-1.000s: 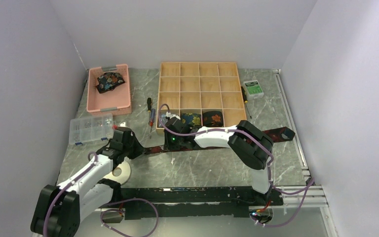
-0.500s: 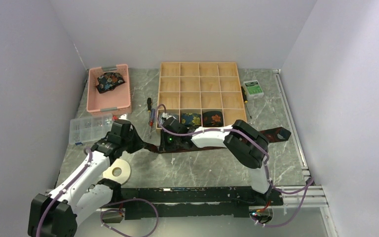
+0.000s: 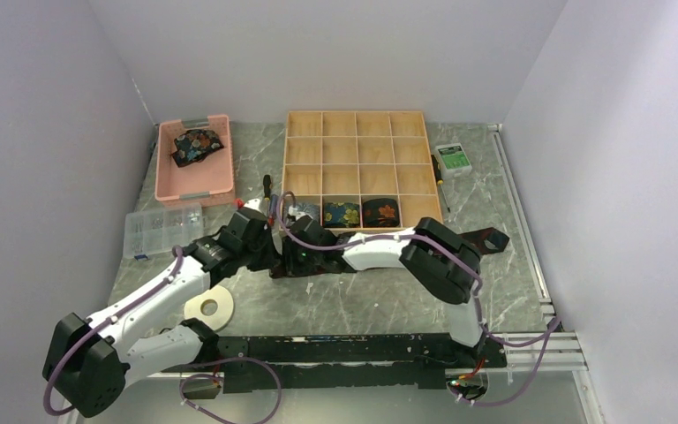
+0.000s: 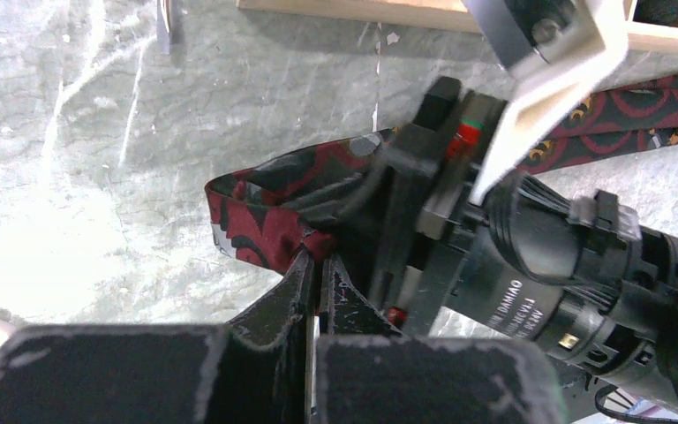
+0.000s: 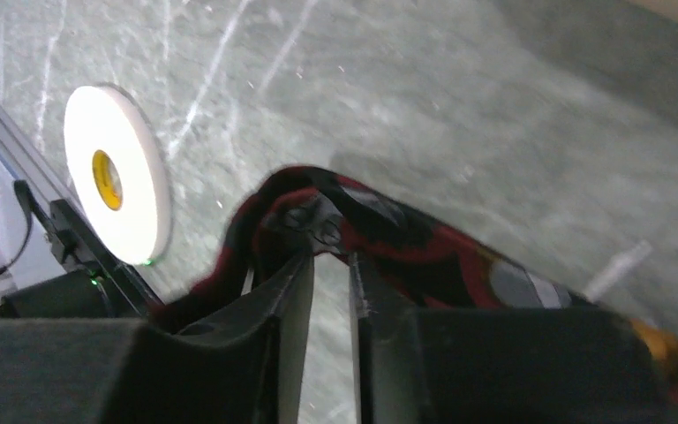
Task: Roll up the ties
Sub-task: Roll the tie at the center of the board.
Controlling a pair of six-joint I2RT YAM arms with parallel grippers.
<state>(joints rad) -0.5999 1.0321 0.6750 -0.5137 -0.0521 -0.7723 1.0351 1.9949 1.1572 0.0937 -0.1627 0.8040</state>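
done: three rolled ties (image 3: 342, 213) in wooden tray (image 3: 356, 113)
now: maroon tie (image 4: 256, 190) flat on table (image 3: 362, 300), roll barely begun; left gripper (image 4: 316, 265) clamps its folded end; right gripper (image 5: 327, 258) beside it, grip unclear
to do: crumpled tie (image 3: 196, 146) in pink bin (image 3: 163, 172)

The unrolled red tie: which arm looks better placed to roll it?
Left, probably: the left end effector is shut on the tie at its fold, while the right end effector shows a gap between its fingers.
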